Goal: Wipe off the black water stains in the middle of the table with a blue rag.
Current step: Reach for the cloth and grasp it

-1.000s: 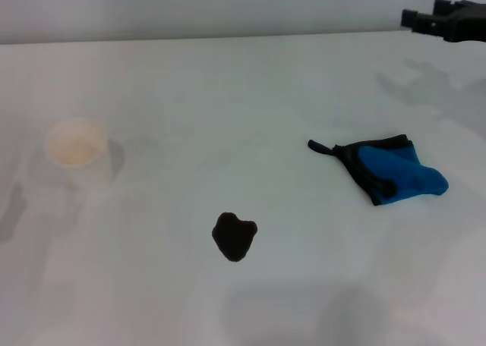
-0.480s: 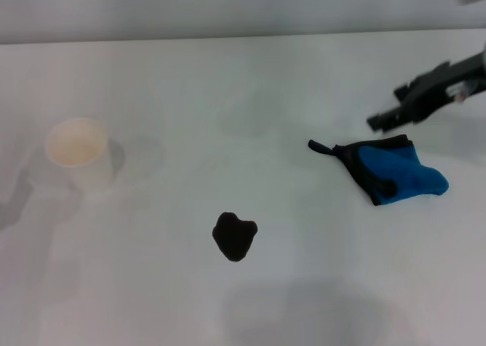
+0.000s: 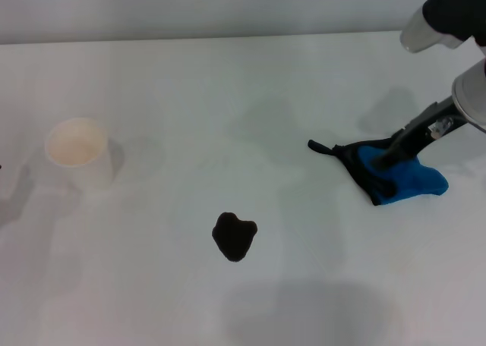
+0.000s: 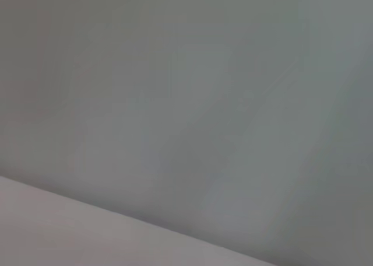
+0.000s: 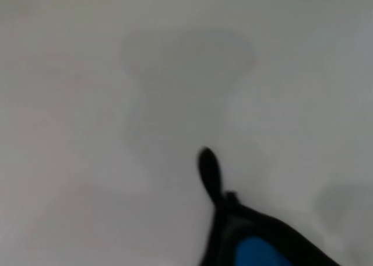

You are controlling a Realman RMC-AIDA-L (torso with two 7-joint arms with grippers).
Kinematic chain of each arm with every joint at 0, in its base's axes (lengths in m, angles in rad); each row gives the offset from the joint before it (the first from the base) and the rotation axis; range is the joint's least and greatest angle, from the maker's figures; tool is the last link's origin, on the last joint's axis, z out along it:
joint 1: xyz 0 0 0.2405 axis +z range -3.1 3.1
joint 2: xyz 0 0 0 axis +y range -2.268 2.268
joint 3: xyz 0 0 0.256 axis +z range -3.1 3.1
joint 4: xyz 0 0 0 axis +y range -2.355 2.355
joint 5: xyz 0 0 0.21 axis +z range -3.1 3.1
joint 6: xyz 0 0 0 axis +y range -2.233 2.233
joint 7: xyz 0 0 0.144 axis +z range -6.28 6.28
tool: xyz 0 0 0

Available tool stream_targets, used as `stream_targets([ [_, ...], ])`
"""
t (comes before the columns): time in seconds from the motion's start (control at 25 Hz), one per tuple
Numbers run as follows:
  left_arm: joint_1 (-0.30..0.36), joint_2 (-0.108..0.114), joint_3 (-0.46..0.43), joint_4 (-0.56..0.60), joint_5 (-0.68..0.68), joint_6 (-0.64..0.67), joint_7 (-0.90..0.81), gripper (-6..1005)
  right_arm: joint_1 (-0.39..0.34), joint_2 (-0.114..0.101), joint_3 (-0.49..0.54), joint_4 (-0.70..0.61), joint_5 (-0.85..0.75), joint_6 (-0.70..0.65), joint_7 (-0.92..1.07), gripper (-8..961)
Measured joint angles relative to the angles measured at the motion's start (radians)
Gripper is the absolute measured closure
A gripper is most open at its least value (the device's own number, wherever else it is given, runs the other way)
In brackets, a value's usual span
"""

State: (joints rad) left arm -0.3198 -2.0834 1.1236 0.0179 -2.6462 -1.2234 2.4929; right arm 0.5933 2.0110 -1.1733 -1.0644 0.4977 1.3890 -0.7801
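Over on the left of the white counter (image 3: 228, 80) a white paper cup (image 3: 78, 152) stands upright by itself. Nearer the middle, toward the front edge, sits the black water stain (image 3: 234, 235), a small glossy blotch well apart from everything else. Farther right lies the blue rag (image 3: 395, 173), crumpled, its black loop tail (image 3: 320, 146) pointing toward the cup. The right gripper (image 3: 389, 158) reaches down from the right onto the rag's top; whether its fingers are spread or closed I cannot tell.
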Motion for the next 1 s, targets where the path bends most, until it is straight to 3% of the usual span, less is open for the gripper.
stream_targets([
  [0.12, -0.005, 0.000, 0.002, -0.001, 0.000, 0.002, -0.007, 113, 0.006, 0.000, -0.003, 0.033, -0.024, -0.026, 0.017, 233],
  [0.88, -0.024, 0.002, 0.008, 0.002, 0.008, -0.005, -0.011, 112, 0.022, 0.000, -0.006, 0.127, -0.043, -0.079, 0.024, 277],
  [1.0, -0.024, 0.002, 0.008, 0.002, 0.006, -0.005, -0.011, 112, 0.022, 0.001, -0.004, 0.124, -0.044, -0.106, 0.024, 398],
])
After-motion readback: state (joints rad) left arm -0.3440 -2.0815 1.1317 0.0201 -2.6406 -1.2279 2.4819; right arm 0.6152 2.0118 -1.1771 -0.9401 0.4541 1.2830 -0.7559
